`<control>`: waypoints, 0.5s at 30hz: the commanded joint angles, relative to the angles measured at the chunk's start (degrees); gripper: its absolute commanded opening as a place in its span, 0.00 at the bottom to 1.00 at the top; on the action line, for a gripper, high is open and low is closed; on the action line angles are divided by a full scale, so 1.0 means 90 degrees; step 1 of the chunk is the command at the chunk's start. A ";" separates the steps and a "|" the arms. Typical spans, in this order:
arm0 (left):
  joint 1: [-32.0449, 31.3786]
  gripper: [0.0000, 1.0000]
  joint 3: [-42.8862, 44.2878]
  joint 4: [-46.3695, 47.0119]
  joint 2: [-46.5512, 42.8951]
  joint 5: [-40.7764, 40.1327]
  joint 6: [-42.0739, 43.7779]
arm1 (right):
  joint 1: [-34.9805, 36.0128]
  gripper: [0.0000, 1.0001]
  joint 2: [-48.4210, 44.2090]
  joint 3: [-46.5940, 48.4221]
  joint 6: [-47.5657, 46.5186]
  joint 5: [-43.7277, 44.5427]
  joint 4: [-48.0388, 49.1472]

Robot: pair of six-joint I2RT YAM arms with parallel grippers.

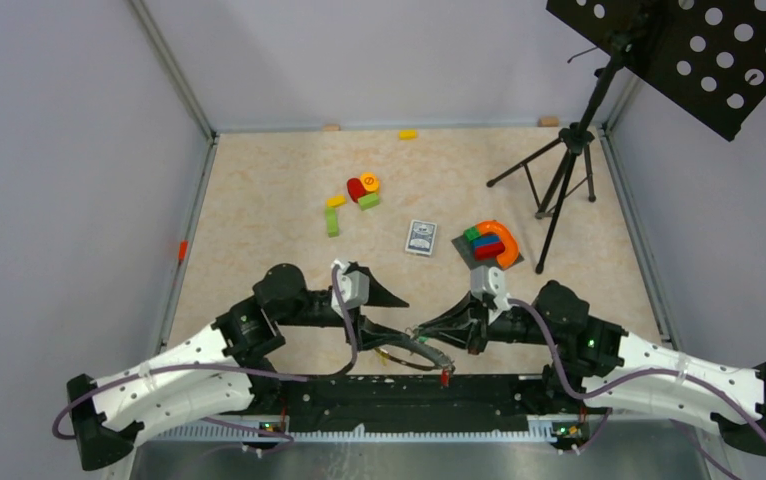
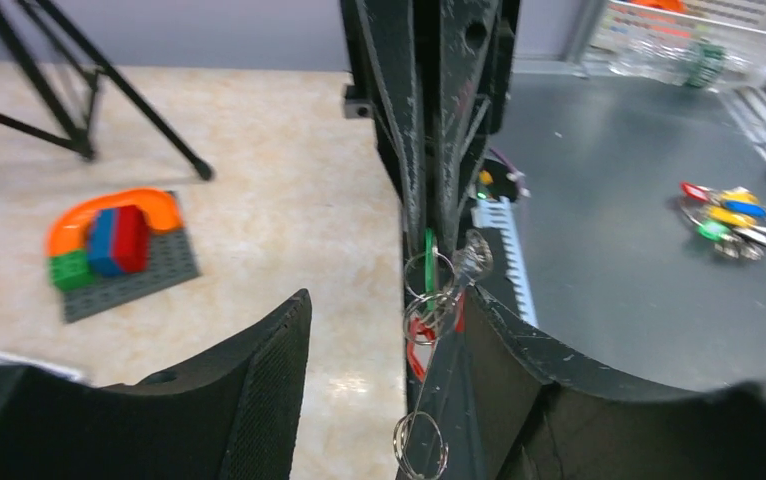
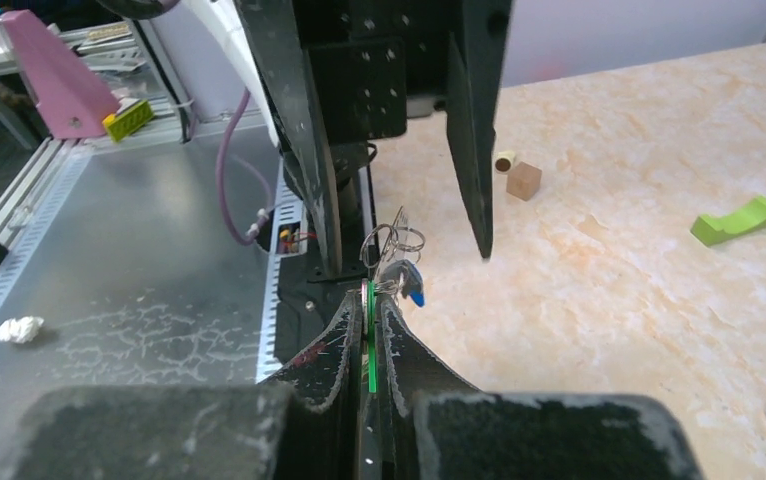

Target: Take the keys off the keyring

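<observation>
My right gripper (image 3: 367, 300) is shut on a green-tagged key (image 3: 368, 345), edge-on between its pads. A blue-tagged key (image 3: 412, 292) and small wire rings (image 3: 391, 240) hang just past its tips. My left gripper (image 2: 389, 300) is open around the same bunch, with a red tag (image 2: 419, 335), a green tag (image 2: 428, 262) and small split rings (image 2: 419, 445) next to its right finger (image 2: 559, 390). From above, both grippers meet near the table's front edge, where the thin grey keyring (image 1: 429, 358) hangs with a red tag (image 1: 444, 378).
A second bunch of coloured-tag keys (image 2: 734, 220) lies on the grey metal shelf (image 2: 609, 250) off the table. A playing-card box (image 1: 420, 237), a block stack with an orange arch (image 1: 491, 243), loose blocks (image 1: 359, 192) and a tripod (image 1: 564, 175) stand farther back.
</observation>
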 commanded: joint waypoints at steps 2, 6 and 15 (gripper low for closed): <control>-0.0018 0.56 0.0130 0.0211 -0.0544 -0.1481 0.0137 | 0.0019 0.00 -0.0064 0.0082 0.0565 0.0955 0.0371; -0.0019 0.50 0.0126 0.0136 -0.0574 -0.1777 0.0290 | 0.0013 0.00 0.0264 0.0338 0.1330 0.2117 0.0121; -0.0020 0.43 0.0234 -0.0097 -0.0169 -0.1605 0.0508 | 0.0017 0.00 0.1234 0.1096 0.1897 0.2700 -0.0524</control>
